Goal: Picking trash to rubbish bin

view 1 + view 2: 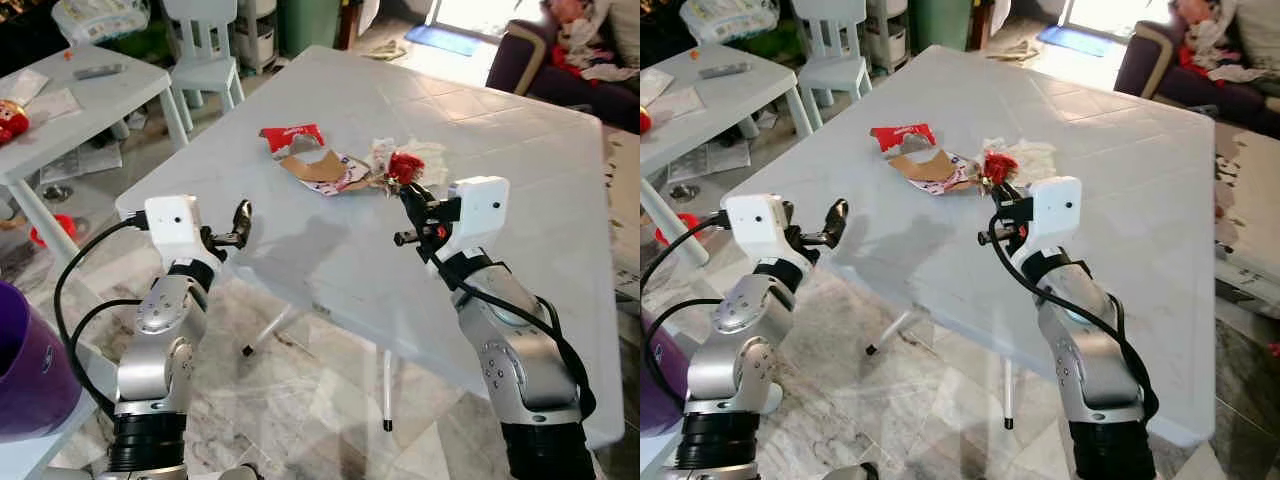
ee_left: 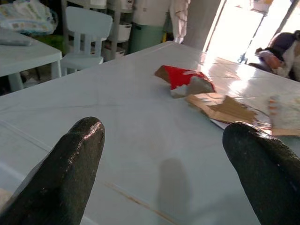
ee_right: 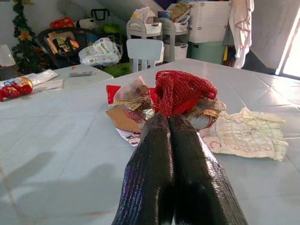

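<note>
Your R pincer is clenching on the red net trash at the pile mid-counter; L pincer is hovering released near the counter's edge.

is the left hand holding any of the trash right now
No, the left hand is open with nothing between its fingers, short of the red wrapper lying on the table.

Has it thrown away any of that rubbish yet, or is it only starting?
Only starting, it seems. The right claw is shut on the red net wad, held over the table. The left claw is open and holds nothing. The red wrapper, torn cardboard and crumpled paper lie there unpicked.
</note>
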Controlling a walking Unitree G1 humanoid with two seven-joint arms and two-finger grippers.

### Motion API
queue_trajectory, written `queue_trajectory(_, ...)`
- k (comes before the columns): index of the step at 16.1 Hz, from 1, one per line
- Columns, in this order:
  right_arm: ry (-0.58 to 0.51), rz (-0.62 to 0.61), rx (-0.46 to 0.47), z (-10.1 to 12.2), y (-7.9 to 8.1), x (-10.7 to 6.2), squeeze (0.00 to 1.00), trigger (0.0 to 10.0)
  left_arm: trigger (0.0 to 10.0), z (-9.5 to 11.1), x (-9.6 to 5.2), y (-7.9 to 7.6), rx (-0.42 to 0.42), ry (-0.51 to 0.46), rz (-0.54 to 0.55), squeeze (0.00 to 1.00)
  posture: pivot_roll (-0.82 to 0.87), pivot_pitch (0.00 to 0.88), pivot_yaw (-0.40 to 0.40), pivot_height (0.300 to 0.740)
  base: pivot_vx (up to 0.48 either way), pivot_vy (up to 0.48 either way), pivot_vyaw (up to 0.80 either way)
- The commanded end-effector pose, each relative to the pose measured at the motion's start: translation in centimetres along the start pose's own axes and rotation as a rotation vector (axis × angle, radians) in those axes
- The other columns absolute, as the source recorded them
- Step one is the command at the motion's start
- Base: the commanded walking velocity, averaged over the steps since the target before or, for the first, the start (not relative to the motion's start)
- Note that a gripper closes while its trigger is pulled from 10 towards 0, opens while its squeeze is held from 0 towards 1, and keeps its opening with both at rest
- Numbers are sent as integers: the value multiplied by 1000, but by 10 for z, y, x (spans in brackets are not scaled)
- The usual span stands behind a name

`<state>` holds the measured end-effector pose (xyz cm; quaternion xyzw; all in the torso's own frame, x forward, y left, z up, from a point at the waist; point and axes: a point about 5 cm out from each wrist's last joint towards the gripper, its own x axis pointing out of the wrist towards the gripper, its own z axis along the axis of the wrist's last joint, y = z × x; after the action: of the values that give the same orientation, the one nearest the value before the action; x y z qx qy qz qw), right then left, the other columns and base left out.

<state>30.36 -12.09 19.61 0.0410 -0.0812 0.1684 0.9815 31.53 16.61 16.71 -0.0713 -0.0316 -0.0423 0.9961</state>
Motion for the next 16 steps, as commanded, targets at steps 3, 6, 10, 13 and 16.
queue_trajectory(3, -16, -9, -11, 4, -2, 2, 0, 0, 10000, 1, 0, -3, 3, 5, -21, 0, 94, 110, -91, 740, 320, 0, 0)
queue_trajectory(6, -16, -9, -11, 4, -2, 2, 0, 0, 10000, 0, 0, -3, 3, 10, -23, 0, 93, 111, -91, 740, 322, 0, 0)
queue_trajectory(10, -15, -8, -11, 3, -1, 2, 0, 0, 10000, -2, 0, -5, 4, 19, -33, 0, 91, 111, -90, 740, 321, 0, 0)
queue_trajectory(13, -14, -8, -10, 3, -1, 2, 0, 0, 10000, -2, 0, -5, 5, 22, -36, 0, 91, 112, -90, 740, 330, 0, 0)
queue_trajectory(16, -10, -10, -4, 3, -1, 2, 0, 0, 10000, -3, -1, -6, 3, 25, -39, 0, 92, 113, -90, 740, 392, 0, 0)
